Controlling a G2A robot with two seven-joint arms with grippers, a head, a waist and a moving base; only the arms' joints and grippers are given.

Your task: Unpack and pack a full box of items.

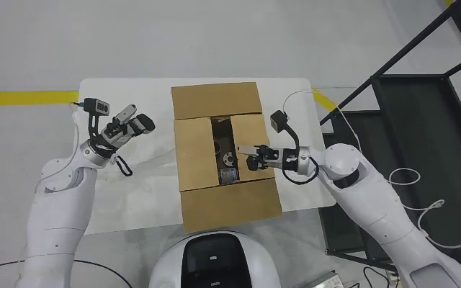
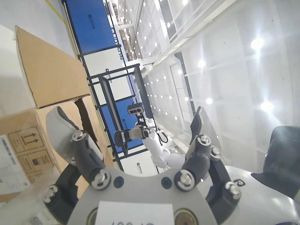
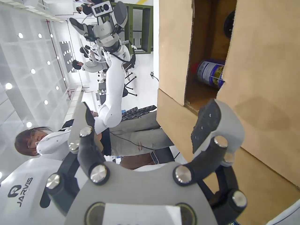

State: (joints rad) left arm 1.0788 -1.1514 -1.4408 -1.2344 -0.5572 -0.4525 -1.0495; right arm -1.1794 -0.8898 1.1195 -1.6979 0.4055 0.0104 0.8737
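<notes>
**Right gripper spread at the box opening**

The right gripper [image 3: 145, 110] hangs with its fingers apart over the flap on the robot's right of the cardboard box [image 1: 197, 155], just beside the gap between the half-folded flaps. Through that gap a blue-labelled can [image 3: 210, 73] is seen low inside the box. The left gripper [image 1: 142, 117], likewise spread and holding nothing, is raised above the white table [image 1: 130, 198], to the box's left and apart from it.

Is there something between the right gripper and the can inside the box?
Yes. One half-closed flap of the box lies over part of the can, and the right gripper hovers above this flap.
</notes>
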